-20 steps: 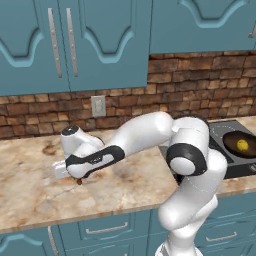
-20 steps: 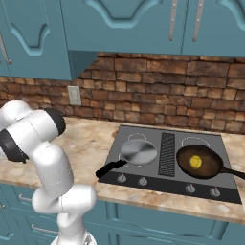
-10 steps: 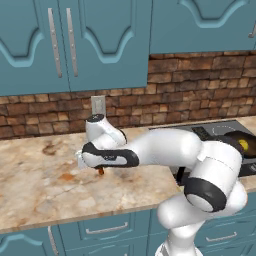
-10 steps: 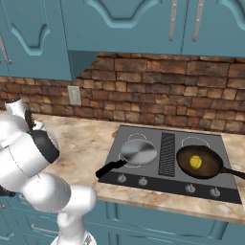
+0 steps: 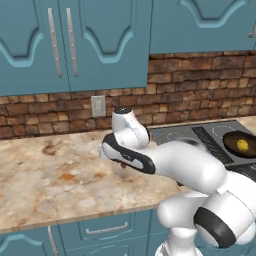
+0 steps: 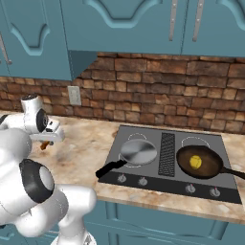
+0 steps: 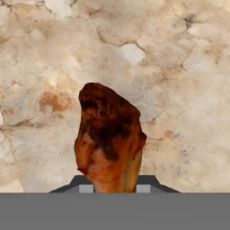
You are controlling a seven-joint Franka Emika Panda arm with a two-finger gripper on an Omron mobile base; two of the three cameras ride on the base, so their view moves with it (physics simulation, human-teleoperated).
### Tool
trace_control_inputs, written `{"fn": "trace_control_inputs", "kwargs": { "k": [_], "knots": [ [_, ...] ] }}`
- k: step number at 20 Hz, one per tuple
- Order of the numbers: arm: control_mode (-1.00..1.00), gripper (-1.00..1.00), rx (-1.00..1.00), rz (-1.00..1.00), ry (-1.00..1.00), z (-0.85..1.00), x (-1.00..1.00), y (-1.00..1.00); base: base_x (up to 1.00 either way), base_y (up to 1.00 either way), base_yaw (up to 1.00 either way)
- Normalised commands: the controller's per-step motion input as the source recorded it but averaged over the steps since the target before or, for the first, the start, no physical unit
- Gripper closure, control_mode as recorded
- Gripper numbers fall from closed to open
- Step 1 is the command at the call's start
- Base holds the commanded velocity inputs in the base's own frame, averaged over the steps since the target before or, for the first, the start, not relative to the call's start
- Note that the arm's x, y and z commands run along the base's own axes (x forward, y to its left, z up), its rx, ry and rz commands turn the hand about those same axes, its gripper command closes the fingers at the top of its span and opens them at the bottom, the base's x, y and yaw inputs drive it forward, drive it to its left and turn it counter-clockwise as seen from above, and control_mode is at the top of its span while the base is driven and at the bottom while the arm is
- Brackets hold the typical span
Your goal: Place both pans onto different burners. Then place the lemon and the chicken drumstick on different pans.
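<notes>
My gripper is shut on the chicken drumstick, an orange-brown piece hanging a little above the marbled counter. From the right base view, the gripper holds the drumstick left of the cooktop. The silver pan sits on the front left burner. On the front right burner rests the dark pan with the lemon inside it. The left base view shows that dark pan and lemon at the far right.
The dark grey cooktop has a ribbed vent strip in its middle and two bare rear burners. The silver pan's handle sticks out over the front left corner. A wall outlet sits on the brick backsplash.
The hand has travelled right along the counter toward the cooktop, carrying the drumstick. Pans and lemon have stayed in place.
</notes>
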Motion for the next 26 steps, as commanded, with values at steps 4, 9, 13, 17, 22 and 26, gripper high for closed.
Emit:
{"fn": "trace_control_inputs", "kwargs": {
  "k": [4,9,13,17,22,26],
  "knots": [
    [-1.0,1.0,0.0,-0.03,0.0,0.33,0.0,-0.68,0.0,0.0,0.0],
    [-1.0,1.0,0.0,-0.04,0.0,0.37,0.0,-0.69,0.0,0.0,0.0],
    [-1.0,1.0,0.0,-0.04,0.0,0.38,0.0,-0.72,0.0,0.0,0.0],
    [-1.0,1.0,0.0,-0.02,0.0,0.15,0.0,-0.74,0.0,0.0,0.0],
    [-1.0,1.0,0.0,-0.01,0.0,0.0,0.01,-0.77,0.0,0.0,0.0],
    [-1.0,1.0,0.0,-0.04,0.0,0.01,0.13,-0.71,0.0,0.0,0.0]
  ]
}}
